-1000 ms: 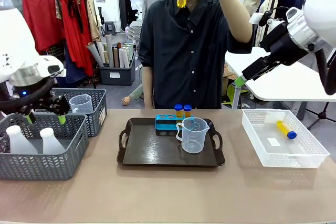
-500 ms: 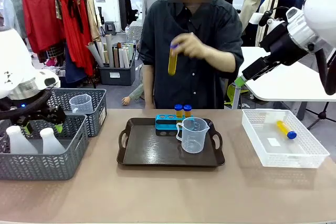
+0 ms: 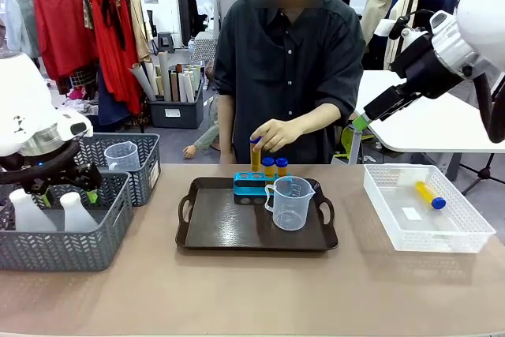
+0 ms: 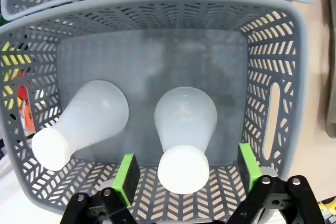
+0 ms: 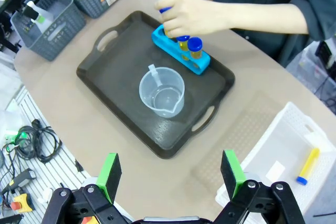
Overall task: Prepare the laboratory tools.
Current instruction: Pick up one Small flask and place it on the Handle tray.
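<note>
Left wrist view: left gripper (image 4: 186,169) spread astride conical flask (image 4: 185,121) in grey basket (image 4: 281,72); right gripper (image 5: 170,173) spread, empty.

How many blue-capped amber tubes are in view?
4. Two tubes stand in the blue rack; a third is in the person's hand at the rack; a fourth lies in the white basket. Others could hide behind the hand.

Pose: left arm enters well left of tray (image 3: 237,230), wrist bent downward. The left gripper (image 4: 186,167) points straight down, jaws wide apart, gripping nothing. The right arm is raised high, above and right of tray. The right gripper (image 5: 170,174) is angled down toward tray, jaws wide apart, empty.
</note>
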{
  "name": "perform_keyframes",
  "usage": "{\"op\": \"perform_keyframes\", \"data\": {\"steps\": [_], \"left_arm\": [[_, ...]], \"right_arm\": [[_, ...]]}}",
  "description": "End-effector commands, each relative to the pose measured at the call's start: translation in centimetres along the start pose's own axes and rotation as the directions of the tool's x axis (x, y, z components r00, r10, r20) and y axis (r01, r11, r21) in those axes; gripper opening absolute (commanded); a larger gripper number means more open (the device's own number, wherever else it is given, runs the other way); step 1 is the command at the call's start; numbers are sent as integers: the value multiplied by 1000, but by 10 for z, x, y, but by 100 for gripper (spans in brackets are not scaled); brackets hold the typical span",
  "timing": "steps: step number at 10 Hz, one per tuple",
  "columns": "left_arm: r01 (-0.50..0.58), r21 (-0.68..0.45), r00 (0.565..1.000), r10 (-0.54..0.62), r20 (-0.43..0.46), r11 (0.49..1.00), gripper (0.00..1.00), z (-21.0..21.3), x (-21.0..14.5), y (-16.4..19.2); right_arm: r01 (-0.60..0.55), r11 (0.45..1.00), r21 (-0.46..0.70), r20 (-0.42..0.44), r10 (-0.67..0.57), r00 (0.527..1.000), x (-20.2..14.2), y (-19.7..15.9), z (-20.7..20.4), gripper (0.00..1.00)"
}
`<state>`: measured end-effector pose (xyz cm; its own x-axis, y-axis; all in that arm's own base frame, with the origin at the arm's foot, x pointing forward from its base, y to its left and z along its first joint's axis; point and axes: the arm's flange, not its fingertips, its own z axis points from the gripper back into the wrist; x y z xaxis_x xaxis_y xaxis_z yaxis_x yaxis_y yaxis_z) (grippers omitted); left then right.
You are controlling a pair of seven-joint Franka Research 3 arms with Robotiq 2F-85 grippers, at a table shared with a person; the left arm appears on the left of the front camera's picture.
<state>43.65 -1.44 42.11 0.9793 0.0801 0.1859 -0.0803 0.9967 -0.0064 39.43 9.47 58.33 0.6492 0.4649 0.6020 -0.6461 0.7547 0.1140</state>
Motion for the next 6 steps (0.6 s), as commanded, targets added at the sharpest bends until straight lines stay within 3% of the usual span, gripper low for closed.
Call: {"op": "perform_keyframes", "data": {"steps": [1,4,5,6], "left_arm": [[-9,-15,1000,9,-6,1000,69,-2,0,-1],[-7,-18,1000,7,-13,1000,10,-3,1,-1],[-9,-16,1000,8,-16,1000,0,-4,0,-1],[-14,-16,1000,14,-17,1000,0,-4,-1,-1]], "right_arm": [[2,1000,9,4,-2,1000,0,0,0,100],[2,1000,9,4,-2,1000,0,0,0,100],[2,1000,9,4,-2,1000,0,0,0,100],[2,1000,9,4,-2,1000,0,0,0,100]]}}
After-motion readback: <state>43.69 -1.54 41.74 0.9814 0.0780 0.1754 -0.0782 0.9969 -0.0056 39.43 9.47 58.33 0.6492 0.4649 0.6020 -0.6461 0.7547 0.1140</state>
